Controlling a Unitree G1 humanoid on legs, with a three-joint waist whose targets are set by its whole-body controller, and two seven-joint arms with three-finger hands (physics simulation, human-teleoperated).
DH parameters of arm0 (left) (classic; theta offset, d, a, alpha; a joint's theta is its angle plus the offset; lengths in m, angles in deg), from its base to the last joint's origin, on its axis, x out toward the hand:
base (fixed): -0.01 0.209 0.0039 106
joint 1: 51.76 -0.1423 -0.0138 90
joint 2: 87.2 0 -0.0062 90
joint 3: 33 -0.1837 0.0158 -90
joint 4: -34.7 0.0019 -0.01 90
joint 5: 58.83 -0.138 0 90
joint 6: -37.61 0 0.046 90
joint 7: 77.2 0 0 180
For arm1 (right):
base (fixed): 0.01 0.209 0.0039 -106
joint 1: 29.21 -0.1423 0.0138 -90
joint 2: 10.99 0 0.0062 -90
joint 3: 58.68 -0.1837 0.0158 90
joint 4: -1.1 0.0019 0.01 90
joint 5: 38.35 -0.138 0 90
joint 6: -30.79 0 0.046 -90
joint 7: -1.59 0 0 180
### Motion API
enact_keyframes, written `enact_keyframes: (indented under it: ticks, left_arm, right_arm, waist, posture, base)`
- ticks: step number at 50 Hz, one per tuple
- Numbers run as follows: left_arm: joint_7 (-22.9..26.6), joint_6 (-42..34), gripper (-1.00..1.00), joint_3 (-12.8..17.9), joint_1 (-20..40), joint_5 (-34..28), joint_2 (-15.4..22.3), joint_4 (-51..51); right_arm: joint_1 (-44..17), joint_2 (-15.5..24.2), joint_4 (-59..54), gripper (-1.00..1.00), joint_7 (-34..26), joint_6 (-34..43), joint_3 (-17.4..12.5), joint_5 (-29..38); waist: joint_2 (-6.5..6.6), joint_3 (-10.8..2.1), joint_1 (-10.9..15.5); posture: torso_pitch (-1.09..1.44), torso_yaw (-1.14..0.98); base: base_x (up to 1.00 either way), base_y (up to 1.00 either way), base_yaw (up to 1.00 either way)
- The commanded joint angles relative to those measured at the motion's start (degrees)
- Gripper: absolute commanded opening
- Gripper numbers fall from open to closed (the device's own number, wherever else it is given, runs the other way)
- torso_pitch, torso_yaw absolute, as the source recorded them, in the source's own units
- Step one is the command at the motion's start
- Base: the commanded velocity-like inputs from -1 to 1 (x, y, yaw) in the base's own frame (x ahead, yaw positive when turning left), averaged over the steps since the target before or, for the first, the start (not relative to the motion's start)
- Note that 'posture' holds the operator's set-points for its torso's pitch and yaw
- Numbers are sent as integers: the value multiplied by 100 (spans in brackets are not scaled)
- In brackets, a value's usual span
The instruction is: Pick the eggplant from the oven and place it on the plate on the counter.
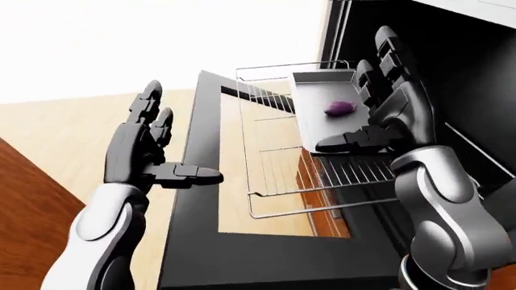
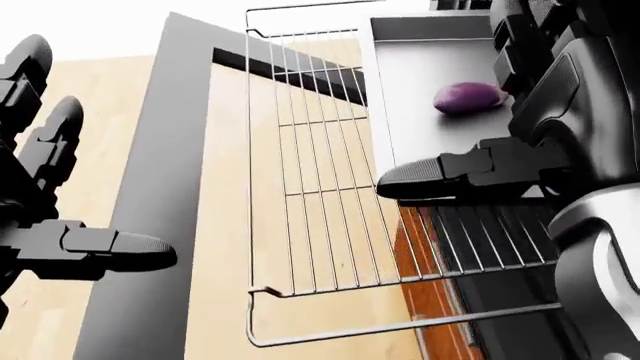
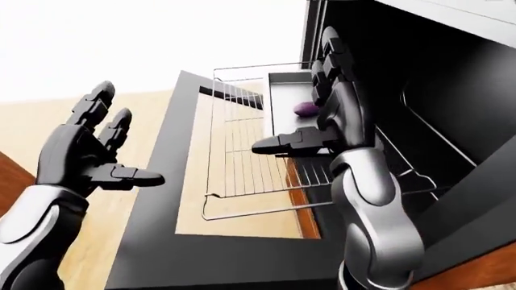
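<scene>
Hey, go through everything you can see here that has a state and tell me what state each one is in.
oven door: open, folded down
wire rack: pulled out of the oven
baking tray: resting on the rack
eggplant: lying in the tray, not gripped
right hand: open, still short of the eggplant
left hand: open, empty, beside the door

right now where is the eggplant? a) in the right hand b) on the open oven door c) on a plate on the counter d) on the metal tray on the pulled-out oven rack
d: the eggplant lies loose on the metal tray, which sits on the pulled-out oven rack; the right hand is open, still short of it, not closed round it.
</scene>
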Motion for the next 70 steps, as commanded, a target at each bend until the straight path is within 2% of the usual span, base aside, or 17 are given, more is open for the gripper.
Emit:
enact_keyframes:
  ticks: [1,5,8,14,22,24,27,28,31,37,40,43,52,54,55,67,70]
  left_arm:
    - [-35,128,100,99,86,-30,61,-135]
    - [-47,108,100,91,119,-15,63,-132]
    - [-46,180,100,58,92,-31,47,-83]
    - [-49,141,100,74,114,-11,53,-110]
    - [-36,252,100,45,76,-32,42,-26]
    - [-47,222,100,38,87,-30,37,-45]
    - [-50,189,100,39,116,-24,45,-52]
    - [-47,191,100,38,126,-26,51,-43]
    - [-37,227,100,17,145,-42,61,2]
    - [-93,-18,100,-49,368,-43,90,-51]
    - [-111,-105,100,-98,506,-62,108,-32]
    - [-114,-98,100,-154,587,-94,114,32]
    - [-82,-26,100,-172,516,-147,54,41]
    - [-50,123,100,-181,425,-178,34,111]
    - [-43,144,100,-174,405,-181,26,121]
    - [-4,281,100,-121,273,-187,1,166]
    - [-2,313,100,-124,245,-191,-8,179]
  right_arm:
    - [-158,14,202,100,-21,-133,59,-60]
    - [-200,33,171,100,-24,-149,71,-47]
    - [-186,11,156,100,-34,-160,81,-56]
    - [-223,-4,230,100,-16,-63,96,-91]
    - [-214,-13,185,100,-37,-135,86,-93]
    - [-193,-7,183,100,-46,-192,97,-94]
    - [-186,4,169,100,-68,-215,114,-76]
    - [-198,5,157,100,-70,-217,107,-75]
    - [-237,13,138,100,-63,-200,79,-92]
    - [-421,84,49,100,-2,-72,-1,-138]
    - [-573,176,-112,100,51,-22,-65,-180]
    - [-656,232,-101,100,113,71,-100,-241]
    - [-781,303,-255,100,141,18,-31,-237]
    - [-795,288,-258,100,149,12,11,-199]
    - [-800,277,-266,100,152,7,26,-181]
    - [-946,204,-459,100,198,-76,65,-113]
    - [-978,197,-500,100,207,-94,62,-113]
  waist:
    - [-36,-148,36]
    - [384,-4,-100]
    - [137,12,-60]
    - [268,-130,77]
    - [57,-67,91]
    - [-120,43,112]
    - [-635,9,134]
    - [-396,75,80]
    - [-421,-90,171]
    - [-124,18,-7]
    - [259,-38,-77]
    - [364,24,-71]
    - [33,31,68]
    - [-338,68,98]
    - [-677,19,59]
    - [121,199,-68]
    - [548,78,-109]
  posture:
    - [0,0]
    - [0,0]
    - [0,0]
    - [0,0]
    - [0,0]
    - [0,0]
    - [0,0]
    - [0,0]
    - [0,0]
    - [0,0]
    - [0,0]
    - [0,0]
    - [0,0]
    - [0,0]
    - [0,0]
    - [0,0]
    - [0,0]
  base:
    - [-59,0,0]
    - [-22,0,0]
    - [0,0,0]
    - [0,-24,0]
    - [0,-24,0]
    - [0,0,5]
    - [0,0,76]
    - [0,0,100]
    - [0,0,100]
    - [0,0,61]
    - [0,-3,0]
    - [0,-38,0]
    - [1,-38,0]
    - [15,-7,0]
    - [20,0,0]
    - [26,0,0]
    - [35,0,0]
